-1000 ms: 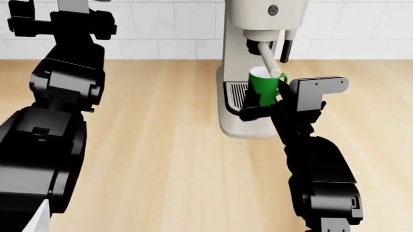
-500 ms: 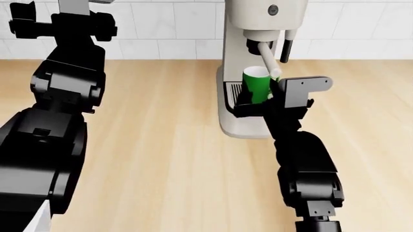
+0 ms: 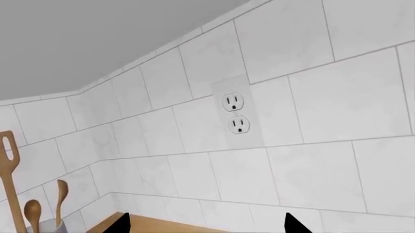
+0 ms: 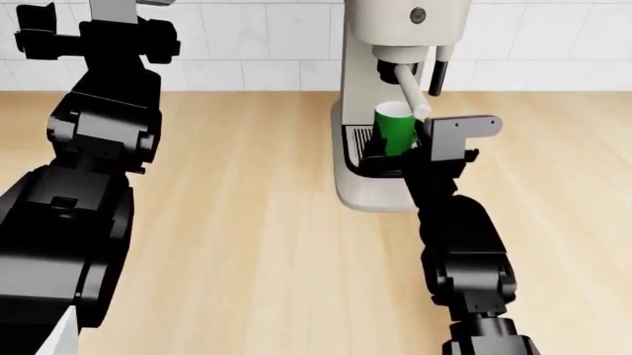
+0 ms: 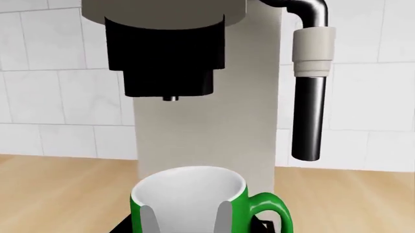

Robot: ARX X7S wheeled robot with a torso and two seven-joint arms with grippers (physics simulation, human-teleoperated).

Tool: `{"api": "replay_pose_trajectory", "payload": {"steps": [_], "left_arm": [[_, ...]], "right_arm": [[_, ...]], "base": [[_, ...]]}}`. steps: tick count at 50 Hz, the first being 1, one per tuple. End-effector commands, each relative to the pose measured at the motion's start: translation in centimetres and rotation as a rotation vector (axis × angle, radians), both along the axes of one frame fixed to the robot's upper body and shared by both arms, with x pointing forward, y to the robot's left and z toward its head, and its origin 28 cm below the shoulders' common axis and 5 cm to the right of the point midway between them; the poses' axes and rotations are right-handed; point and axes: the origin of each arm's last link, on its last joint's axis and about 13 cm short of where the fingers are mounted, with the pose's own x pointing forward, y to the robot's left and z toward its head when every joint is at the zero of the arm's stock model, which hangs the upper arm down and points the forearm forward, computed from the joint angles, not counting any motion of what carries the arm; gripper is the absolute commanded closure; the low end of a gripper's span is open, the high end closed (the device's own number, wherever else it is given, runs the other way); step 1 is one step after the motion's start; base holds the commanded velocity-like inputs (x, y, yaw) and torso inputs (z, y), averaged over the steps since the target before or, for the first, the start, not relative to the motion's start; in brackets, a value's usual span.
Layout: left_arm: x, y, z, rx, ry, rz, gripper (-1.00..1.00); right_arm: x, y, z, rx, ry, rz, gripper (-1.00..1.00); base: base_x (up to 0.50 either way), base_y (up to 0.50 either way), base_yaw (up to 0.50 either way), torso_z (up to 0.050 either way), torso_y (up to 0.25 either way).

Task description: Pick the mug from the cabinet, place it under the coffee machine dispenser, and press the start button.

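A white tiled wall point(image 3: 311, 97) runs behind the light wooden counter point(image 4: 247, 222), and a double power socket point(image 3: 236, 114) is set into one of its tiles. Wooden spoons point(image 3: 60, 195) and a slotted wooden spatula point(image 3: 8, 167) stand upright in a grey holder point(image 3: 48, 226) near the corner of the wall. A thin black steam wand point(image 5: 306, 124) hangs from a curved metal pipe, with a cream collar around its upper part.

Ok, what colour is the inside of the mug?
White inside, bright green outside; the mug shows it best in the right wrist view.

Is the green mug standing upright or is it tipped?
Upright: the small green cylindrical mug has its white opening facing up beneath the dark round brew head.
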Motion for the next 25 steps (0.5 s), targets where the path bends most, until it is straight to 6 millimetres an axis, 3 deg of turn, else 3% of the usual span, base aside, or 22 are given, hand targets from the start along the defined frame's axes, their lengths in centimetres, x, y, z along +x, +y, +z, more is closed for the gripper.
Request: {"api": "replay_pose_trajectory", "payload": {"steps": [1, 19, 20, 25], "left_arm": [[0.0, -0.01, -0.08, -0.002, 0.001, -0.002, -1.0], [0.01, -0.07, -0.09, -0.005, 0.003, -0.004, -1.0], [0.01, -0.06, -0.07, -0.006, 0.003, -0.004, -1.0], [0.01, -0.1, -0.09, -0.007, 0.003, -0.004, -1.0]], "right_arm": [[0.63, -0.2, -0.13, -0.033, 0.005, -0.017, 1.0], [0.8, -0.28, -0.47, -0.019, 0.029, -0.032, 1.0], [0.79, -0.28, -0.5, -0.016, 0.033, -0.032, -1.0], [0.71, -0.26, -0.55, -0.012, 0.043, -0.031, -1.0]], "base": [[0.0, 0.0, 0.0, 0.0, 0.0], [0.0, 0.0, 0.0, 0.0, 0.0], [0.0, 0.0, 0.0, 0.0, 0.0], [0.0, 0.0, 0.0, 0.0, 0.0]]}}
